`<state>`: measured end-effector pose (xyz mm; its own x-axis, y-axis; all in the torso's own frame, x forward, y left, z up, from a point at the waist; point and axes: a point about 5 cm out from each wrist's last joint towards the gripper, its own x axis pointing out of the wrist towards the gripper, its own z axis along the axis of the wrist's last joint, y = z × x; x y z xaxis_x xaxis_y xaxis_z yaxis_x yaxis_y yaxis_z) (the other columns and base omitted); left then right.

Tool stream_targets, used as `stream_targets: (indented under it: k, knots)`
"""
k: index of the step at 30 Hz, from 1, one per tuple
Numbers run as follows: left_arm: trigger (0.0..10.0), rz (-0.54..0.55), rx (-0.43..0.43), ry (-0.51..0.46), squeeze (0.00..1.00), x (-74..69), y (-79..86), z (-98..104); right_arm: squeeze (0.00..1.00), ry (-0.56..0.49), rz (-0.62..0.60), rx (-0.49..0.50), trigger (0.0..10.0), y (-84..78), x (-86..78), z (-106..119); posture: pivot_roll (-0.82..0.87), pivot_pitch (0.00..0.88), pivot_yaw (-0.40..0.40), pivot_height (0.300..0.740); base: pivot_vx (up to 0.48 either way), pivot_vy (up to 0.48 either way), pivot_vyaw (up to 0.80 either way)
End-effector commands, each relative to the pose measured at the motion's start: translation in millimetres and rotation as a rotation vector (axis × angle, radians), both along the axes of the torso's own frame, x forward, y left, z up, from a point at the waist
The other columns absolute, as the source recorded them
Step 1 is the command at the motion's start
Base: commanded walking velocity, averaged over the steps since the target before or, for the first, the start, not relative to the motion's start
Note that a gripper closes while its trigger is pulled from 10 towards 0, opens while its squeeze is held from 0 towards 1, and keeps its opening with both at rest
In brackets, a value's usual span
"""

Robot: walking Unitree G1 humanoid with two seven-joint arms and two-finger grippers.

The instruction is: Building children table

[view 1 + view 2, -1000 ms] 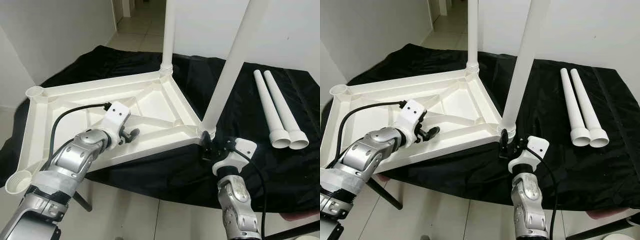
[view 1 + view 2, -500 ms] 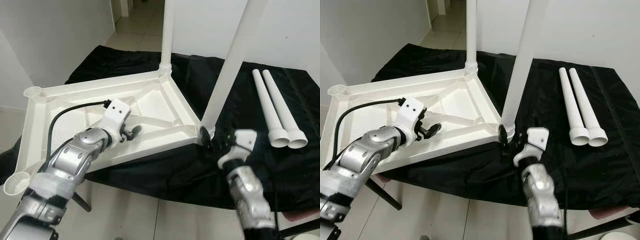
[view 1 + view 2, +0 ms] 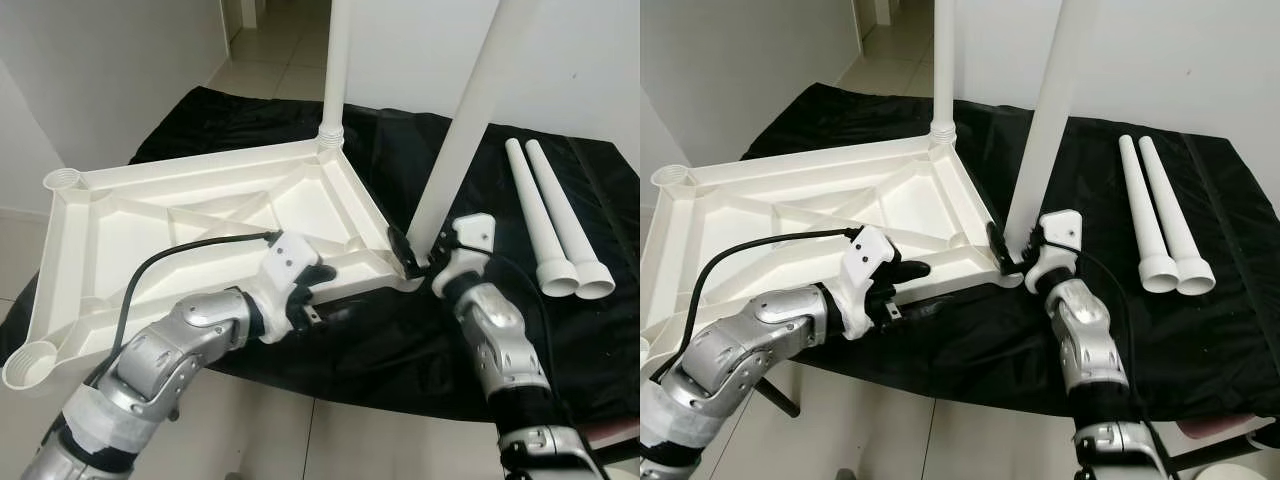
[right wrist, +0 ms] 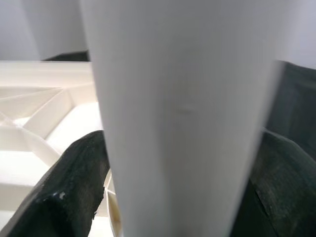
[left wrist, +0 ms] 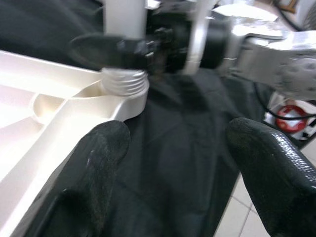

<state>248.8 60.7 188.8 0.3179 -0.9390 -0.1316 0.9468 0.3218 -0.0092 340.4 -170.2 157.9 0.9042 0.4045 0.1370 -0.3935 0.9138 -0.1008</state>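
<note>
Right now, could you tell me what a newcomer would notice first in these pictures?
An upside-down white tabletop lies on the black cloth, with two legs upright in its corner sockets. The right gripper straddles the base of the near leg, while the left gripper hangs open by the tabletop's near edge. Two spare legs lie to the right.

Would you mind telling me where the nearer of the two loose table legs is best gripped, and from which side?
Grip the nearer loose leg at mid-shaft, coming from above with the fingers across its width. It lies flat on the black cloth, touching its twin, so the outer side is freer, and the flared socket end is wider.
</note>
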Motion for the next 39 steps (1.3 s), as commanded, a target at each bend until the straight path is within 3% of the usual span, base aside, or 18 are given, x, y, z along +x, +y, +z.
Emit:
stream_targets:
  k: [1,6,10,12,13,14,19,28,29,31,32,39]
  knots:
    - [10.0,-0.085,-0.014,0.017,0.0,-8.8,-6.8,1,0.0,0.03,0.071,-0.064,10.0,2.1,5.4,-2,0.04,0.061,-0.063,0.74,0.0,0.0,0.0]
    - [10.0,-0.076,-0.036,0.014,0.0,-8.1,-9.9,2,0.0,0.06,0.169,-0.17,10.0,1.1,16.6,2,0.04,0.063,-0.067,0.74,0.0,0.0,0.0]
    - [10.0,-0.071,-0.039,0.014,0.0,-8.3,-9.7,3,0.0,0.068,0.182,-0.197,10.0,-1.5,18.8,2,0.05,0.064,-0.074,0.74,0.0,0.0,0.0]
    - [10.0,-0.055,-0.041,0.015,0.0,-8.1,-8.0,4,0.0,0.074,0.191,-0.225,3.0,-8.0,19.9,3,0.05,0.063,-0.076,0.74,0.0,0.0,0.0]
    - [10.0,-0.055,-0.041,0.015,0.0,-8.1,-8.0,4,0.0,0.074,0.191,-0.225,3.0,-8.0,19.9,3,0.05,0.063,-0.076,0.74,0.0,0.0,0.0]
    - [10.0,-0.041,-0.039,0.017,0.0,-7.6,-6.8,4,0.0,0.08,0.199,-0.234,0.0,-12.5,19.2,2,0.05,0.062,-0.076,0.74,0.0,0.0,0.0]
    - [10.0,-0.022,-0.035,0.02,0.0,-6.9,-4.7,4,0.0,0.115,0.217,-0.234,0.0,-22.2,15.5,-6,0.04,0.061,-0.071,0.74,0.0,0.0,0.0]
    - [10.0,-0.013,-0.034,0.019,0.0,-4.6,-3.8,5,0.0,0.152,0.213,-0.2,0.0,-25.5,13.2,-15,0.04,0.06,-0.066,0.74,0.0,0.0,0.0]
    - [10.0,-0.009,-0.033,0.02,0.0,-4.1,-3.0,5,0.0,0.16,0.198,-0.173,10.0,-25.1,13.2,-16,0.04,0.061,-0.067,0.74,0.0,0.0,0.0]
    - [10.0,-0.004,-0.032,0.024,0.0,-4.3,-2.1,4,0.0,0.189,0.081,-0.162,10.0,-25.9,15.8,-20,0.04,0.06,-0.069,0.74,0.0,0.0,0.0]
    - [10.0,-0.004,-0.032,0.024,0.0,-4.3,-2.1,4,0.0,0.189,0.081,-0.162,10.0,-25.9,15.8,-20,0.04,0.06,-0.069,0.74,0.0,0.0,0.0]
    - [10.0,0.01,-0.037,0.032,0.0,-4.0,-1.5,4,0.0,0.234,-0.148,0.026,10.0,-17.1,20.7,-21,0.04,0.055,-0.084,0.74,0.0,0.0,0.0]
